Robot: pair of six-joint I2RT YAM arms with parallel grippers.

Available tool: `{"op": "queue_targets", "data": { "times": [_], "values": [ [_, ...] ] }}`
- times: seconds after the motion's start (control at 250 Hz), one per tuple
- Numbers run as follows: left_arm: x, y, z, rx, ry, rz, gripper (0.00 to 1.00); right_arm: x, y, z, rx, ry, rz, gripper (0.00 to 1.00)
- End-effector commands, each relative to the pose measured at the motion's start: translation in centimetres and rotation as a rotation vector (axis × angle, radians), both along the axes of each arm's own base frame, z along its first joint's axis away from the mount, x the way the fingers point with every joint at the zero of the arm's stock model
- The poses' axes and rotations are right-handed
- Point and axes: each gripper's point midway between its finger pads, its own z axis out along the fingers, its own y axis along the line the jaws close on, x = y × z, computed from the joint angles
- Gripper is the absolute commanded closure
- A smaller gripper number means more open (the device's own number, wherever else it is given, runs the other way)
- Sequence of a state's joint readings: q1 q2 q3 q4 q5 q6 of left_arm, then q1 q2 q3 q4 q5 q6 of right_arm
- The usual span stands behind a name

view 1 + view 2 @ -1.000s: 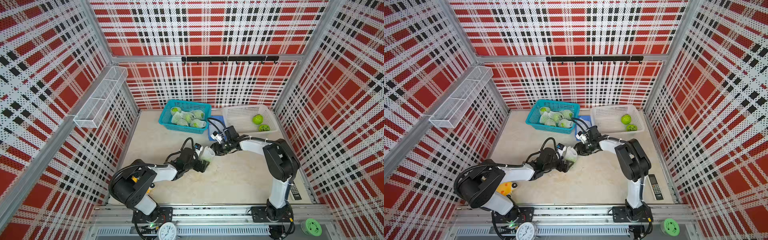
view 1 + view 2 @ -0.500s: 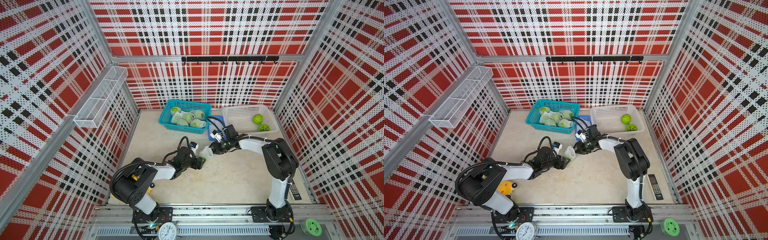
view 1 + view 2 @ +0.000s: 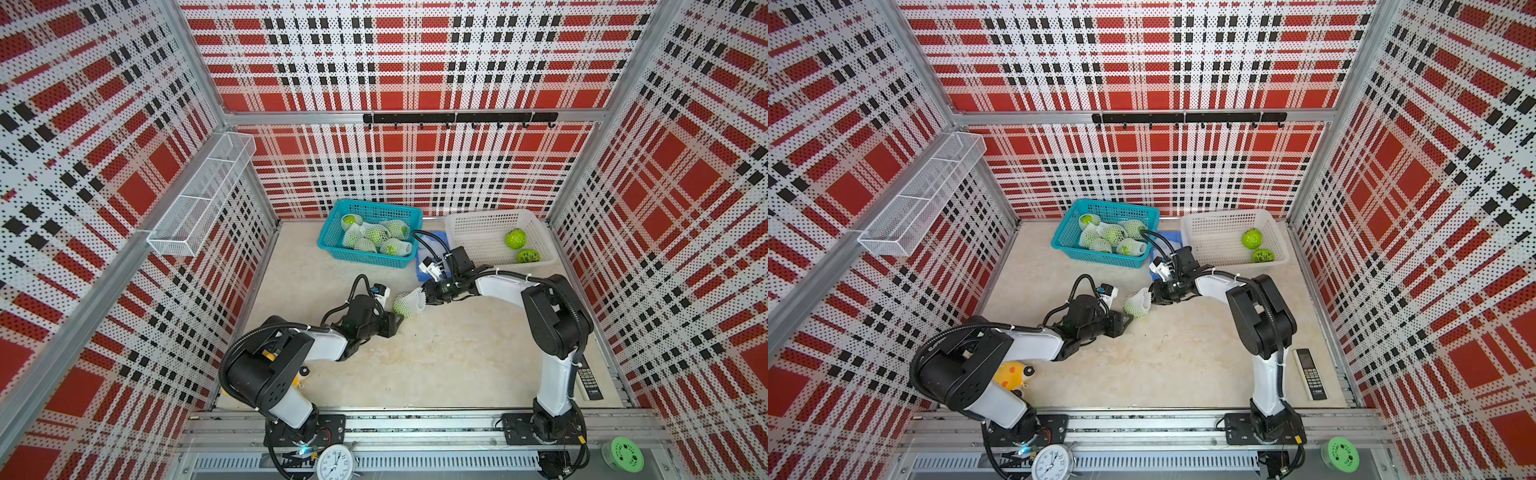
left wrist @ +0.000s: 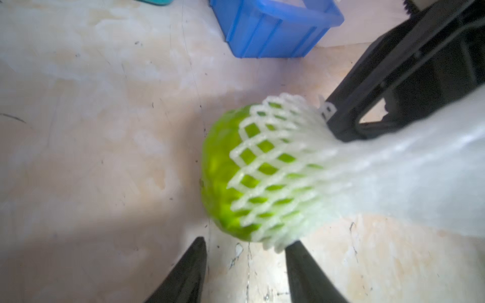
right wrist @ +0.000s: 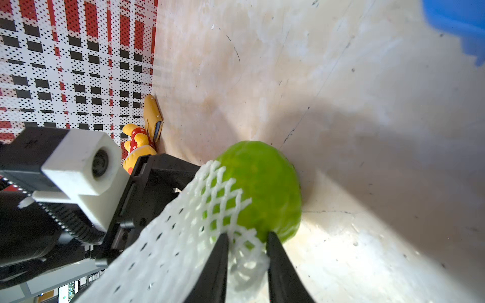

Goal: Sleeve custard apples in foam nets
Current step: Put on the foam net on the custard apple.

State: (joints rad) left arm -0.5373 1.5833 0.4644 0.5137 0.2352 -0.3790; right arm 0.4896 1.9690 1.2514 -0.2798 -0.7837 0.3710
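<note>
**Operator:** What have the jaws got?

**Coach:** Your right gripper (image 5: 246, 234) is closed down to a narrow gap on a fold of the foam net (image 5: 215, 194) at its rim, and mesh fills the space between the fingers. Your left gripper (image 4: 246, 240) stands partly open and empty. One fingertip is right at the net's edge, though I can't tell if it touches, and the other is clear of everything.

**Operator:** How do I finish the sleeve?

**Coach:** I'd use the right pinch as your anchor. Bring the left jaws onto the rim on the opposite side of the fruit, then draw that edge over the bare face. Nip only foam, not skin. Pull slowly, because the round fruit looks free to roll. The stretched mesh will probably spring back if you release early.

**Operator:** Where is the fruit, and how does it look?

**Coach:** The custard apple (image 5: 267, 183) sits on the table (image 5: 341, 78) between your two grippers, in front of the teal basket (image 3: 332, 245) and the white basket (image 3: 469, 232). It is bright green, glossy and faintly bumpy. The white net is stretched into open diamonds over the half facing your right gripper, and the half facing your left gripper is bare. The rest of the sleeve runs back unstretched alongside the right fingers.
</note>
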Motion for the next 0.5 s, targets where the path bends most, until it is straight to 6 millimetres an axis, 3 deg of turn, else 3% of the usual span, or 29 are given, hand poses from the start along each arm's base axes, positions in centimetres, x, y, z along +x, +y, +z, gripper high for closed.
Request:
{"op": "queue_targets", "data": {
  "times": [0.0,0.492],
  "values": [
    [0.5,0.0,0.9,-0.048,-0.018,0.015,0.54,0.8,0.3,-0.4,-0.014,-0.024,-0.001,0.72],
    [0.9,0.6,1.5,-0.094,-0.019,0.048,0.74,2.0,0.7,0.2,-0.012,-0.041,-0.025,0.75]
  ]
}}
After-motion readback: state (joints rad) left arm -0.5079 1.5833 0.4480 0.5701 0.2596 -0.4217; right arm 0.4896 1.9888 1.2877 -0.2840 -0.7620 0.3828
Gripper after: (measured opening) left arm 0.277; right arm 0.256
